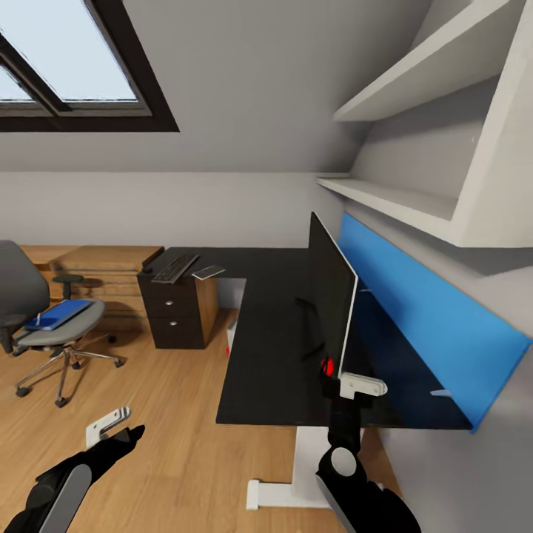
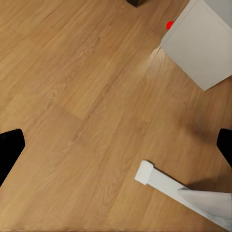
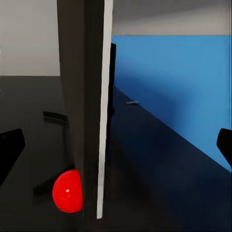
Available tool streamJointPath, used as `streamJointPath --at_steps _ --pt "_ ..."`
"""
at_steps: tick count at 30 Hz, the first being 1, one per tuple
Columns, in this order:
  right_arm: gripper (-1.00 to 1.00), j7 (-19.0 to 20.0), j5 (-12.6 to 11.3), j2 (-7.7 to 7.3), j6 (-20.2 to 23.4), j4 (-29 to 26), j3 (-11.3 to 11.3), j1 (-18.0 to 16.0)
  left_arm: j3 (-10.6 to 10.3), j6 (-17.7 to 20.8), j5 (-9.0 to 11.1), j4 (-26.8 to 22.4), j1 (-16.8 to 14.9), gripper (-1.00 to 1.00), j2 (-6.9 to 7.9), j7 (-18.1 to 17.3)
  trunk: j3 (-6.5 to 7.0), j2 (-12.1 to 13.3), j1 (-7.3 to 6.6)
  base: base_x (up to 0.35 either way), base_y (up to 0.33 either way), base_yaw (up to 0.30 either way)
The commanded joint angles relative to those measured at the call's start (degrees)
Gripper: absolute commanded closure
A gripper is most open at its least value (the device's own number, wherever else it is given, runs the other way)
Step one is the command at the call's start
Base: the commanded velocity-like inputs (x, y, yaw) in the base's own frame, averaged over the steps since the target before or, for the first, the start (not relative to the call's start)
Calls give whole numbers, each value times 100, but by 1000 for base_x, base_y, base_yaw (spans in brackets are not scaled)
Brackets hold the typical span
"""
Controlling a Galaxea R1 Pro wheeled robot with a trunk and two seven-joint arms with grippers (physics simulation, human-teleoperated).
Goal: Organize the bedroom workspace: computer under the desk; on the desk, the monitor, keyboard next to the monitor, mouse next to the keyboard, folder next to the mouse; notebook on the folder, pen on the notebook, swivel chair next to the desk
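The right gripper [image 1: 342, 385] sits at the near lower corner of the monitor [image 1: 331, 296], its fingers spread wide: in the right wrist view the two dark fingertips [image 3: 10, 150] stand at either side of the frame with the screen's thin edge [image 3: 94, 96] between them, touching neither. The red dot [image 3: 67, 191] glows on the black face just by that corner. The left gripper [image 1: 111, 437] hangs low over the wood floor [image 2: 87, 96], also spread apart and holding nothing; below it are the desk's white foot [image 2: 159, 181] and the light grey computer [image 2: 203, 43], which stands beneath the desk.

The monitor stands upright on the desk [image 1: 274, 348], edge-on to the robot, its back turned to the blue back panel [image 1: 422, 311]. It is likely rigid, top-heavy and glossy, so a pinch on the thin bezel could slip or tip it. A low hold near the corner, close to the stand, looks safest, with slow nudges rather than a lift.

On the far arm of the desk, above the drawer unit [image 1: 174, 311], lie the keyboard [image 1: 175, 268] and a small flat item [image 1: 209, 272] that I cannot identify. Well away from the desk, the swivel chair [image 1: 44, 326] carries the blue folder [image 1: 59, 312] on its seat. It is flat and probably light, and best taken by an overhanging edge.
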Motion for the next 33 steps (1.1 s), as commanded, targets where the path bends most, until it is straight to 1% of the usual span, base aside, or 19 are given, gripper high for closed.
streamJointPath --at_steps 1,5,7,8,12,20,25,33 --pt "-100 -27 -30 -7 -38 0 19 -7 -1 20 61 -9 -4 -100 1 49 -7 -5 -3 -333 15 0" --pt "-100 -26 -26 -7 -46 -11 30 -7 -1 19 61 -9 -4 -100 1 49 -7 -5 -3 -334 54 0" --pt "-100 -26 -28 1 -97 -19 84 -7 -1 18 61 -9 -3 -100 1 49 -7 -5 -3 -331 111 0" --pt "-100 -30 -35 19 -198 -20 164 -7 -1 17 58 -9 -4 -100 0 49 -7 -5 -3 -308 166 0" --pt "-100 -34 -38 35 -267 -17 221 -7 -1 17 43 -9 -3 -100 -5 49 -7 -5 -3 -257 214 0" --pt "-100 -35 -33 32 -294 -10 263 -7 -1 17 35 -9 1 -100 -8 49 -7 -5 -3 -16 328 0" --pt "-100 -35 -28 27 -296 -3 372 -7 -1 17 34 -9 0 -100 -8 49 -7 -5 -3 -3 333 0" --pt "-100 -28 -25 11 -294 9 464 -7 -8 12 37 -9 -3 -100 -8 56 -7 -5 -3 -1 334 0"
